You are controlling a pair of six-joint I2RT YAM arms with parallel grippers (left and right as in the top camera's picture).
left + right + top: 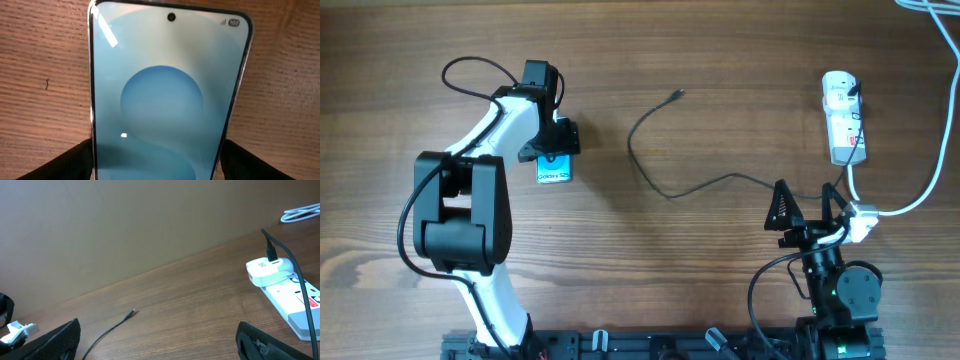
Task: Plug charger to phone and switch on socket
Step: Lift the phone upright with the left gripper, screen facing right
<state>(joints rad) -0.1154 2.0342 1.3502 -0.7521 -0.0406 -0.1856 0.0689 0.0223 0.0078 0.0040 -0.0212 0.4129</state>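
The left gripper [557, 148] appears to clamp the slick, rigid phone [553, 170] by its long edges, left of centre. The right gripper [808, 208] gapes wide, holding nothing. The limp, light charger [632, 145] is best taken just behind its plug tip [677, 95], upper middle.

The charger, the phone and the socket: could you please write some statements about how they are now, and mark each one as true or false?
1. The charger's plug tip is already in the phone. False: the tip lies free on the table, well apart from the phone.
2. The phone sits between the jaws of the left gripper. True.
3. The right gripper holds the charger. False: its jaws stand open with nothing between them.
4. A dark cable is plugged into a white adapter on the socket. True.
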